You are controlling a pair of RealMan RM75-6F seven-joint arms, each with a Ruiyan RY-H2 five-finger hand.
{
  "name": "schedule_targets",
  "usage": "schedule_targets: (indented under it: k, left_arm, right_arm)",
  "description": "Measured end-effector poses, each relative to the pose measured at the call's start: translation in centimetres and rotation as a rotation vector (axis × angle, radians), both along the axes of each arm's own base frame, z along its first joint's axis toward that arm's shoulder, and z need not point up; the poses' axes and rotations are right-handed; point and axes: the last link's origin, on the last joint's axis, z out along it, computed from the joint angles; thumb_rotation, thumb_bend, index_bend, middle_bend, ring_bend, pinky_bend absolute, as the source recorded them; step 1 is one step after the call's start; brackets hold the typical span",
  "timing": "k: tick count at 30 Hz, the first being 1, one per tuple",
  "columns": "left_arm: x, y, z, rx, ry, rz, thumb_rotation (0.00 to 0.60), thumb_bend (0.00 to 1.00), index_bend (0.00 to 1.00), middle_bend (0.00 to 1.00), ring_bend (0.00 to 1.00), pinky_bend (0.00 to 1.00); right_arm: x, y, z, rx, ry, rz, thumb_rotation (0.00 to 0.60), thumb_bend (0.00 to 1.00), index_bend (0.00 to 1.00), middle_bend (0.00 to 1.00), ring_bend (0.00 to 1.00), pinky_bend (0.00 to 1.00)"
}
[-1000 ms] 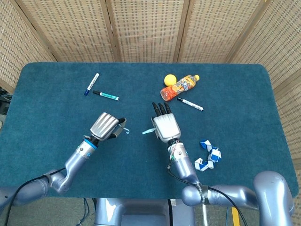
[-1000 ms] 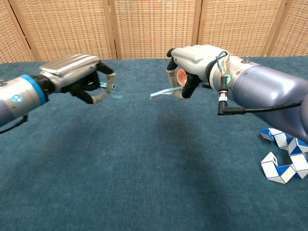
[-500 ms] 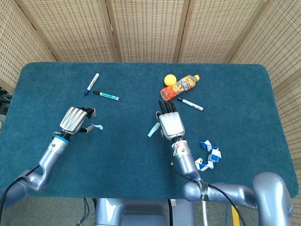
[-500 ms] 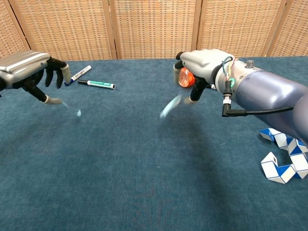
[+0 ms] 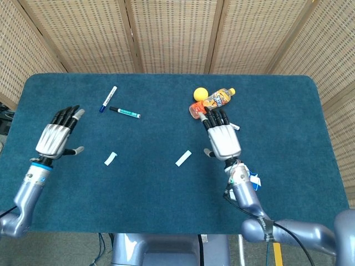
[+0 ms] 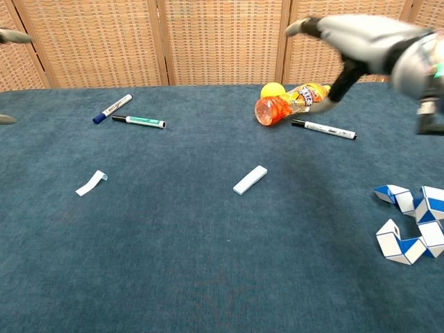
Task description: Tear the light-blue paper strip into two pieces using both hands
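Observation:
Two pieces of light-blue paper lie flat on the blue table. The left piece (image 5: 110, 159) (image 6: 91, 182) is slightly curled at one end. The right piece (image 5: 183, 158) (image 6: 250, 179) lies near the table's middle. My left hand (image 5: 56, 137) hovers at the far left with fingers spread and nothing in it; the chest view shows only its fingertips (image 6: 14, 36) at the frame edge. My right hand (image 5: 223, 136) (image 6: 354, 40) is raised right of the right piece, fingers spread and empty.
An orange drink bottle (image 5: 211, 102) (image 6: 290, 101) and a yellow ball (image 5: 200, 93) lie at the back, with a white marker (image 6: 323, 129) beside them. Two more markers (image 5: 125, 112) (image 5: 108, 98) lie at back left. A blue-and-white folding puzzle (image 6: 411, 222) sits at the right.
Both hands opened and let go of their paper pieces, which dropped to the table. The left hand swung out to the left; the right hand rose and moved right.

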Motion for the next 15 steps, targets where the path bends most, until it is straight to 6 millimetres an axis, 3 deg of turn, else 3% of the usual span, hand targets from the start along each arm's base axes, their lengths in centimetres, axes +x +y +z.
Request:
schedule_targets:
  k: [5, 8, 12, 15]
  left_arm:
    - [-2.4, -5.0, 3.4, 0.062, -0.073, 0.104, 0.6, 0.0, 0.0, 0.0, 0.0, 0.01]
    - [-3.5, -8.0, 4.2, 0.086, -0.124, 0.16, 0.6, 0.0, 0.0, 0.0, 0.0, 0.01]
    - [-4.0, -10.6, 4.5, 0.093, -0.217, 0.184, 0.6, 0.0, 0.0, 0.0, 0.0, 0.01]
    - [-4.1, -12.5, 4.8, 0.11, -0.261, 0.178, 0.6, 0.0, 0.0, 0.0, 0.0, 0.01]
  right_arm:
    - [-4.2, 1.5, 4.0, -0.049, -0.037, 0.082, 0.6, 0.0, 0.0, 0.0, 0.0, 0.0]
    - [-7.9, 3.5, 6.5, -0.084, -0.035, 0.12, 0.6, 0.0, 0.0, 0.0, 0.0, 0.0]
    - [-13.5, 7.8, 9.5, -0.147, -0.007, 0.073, 0.6, 0.0, 0.0, 0.0, 0.0, 0.0]
    - [-16.4, 11.3, 10.9, -0.173, 0.011, 0.014, 0.6, 0.0, 0.0, 0.0, 0.0, 0.0]
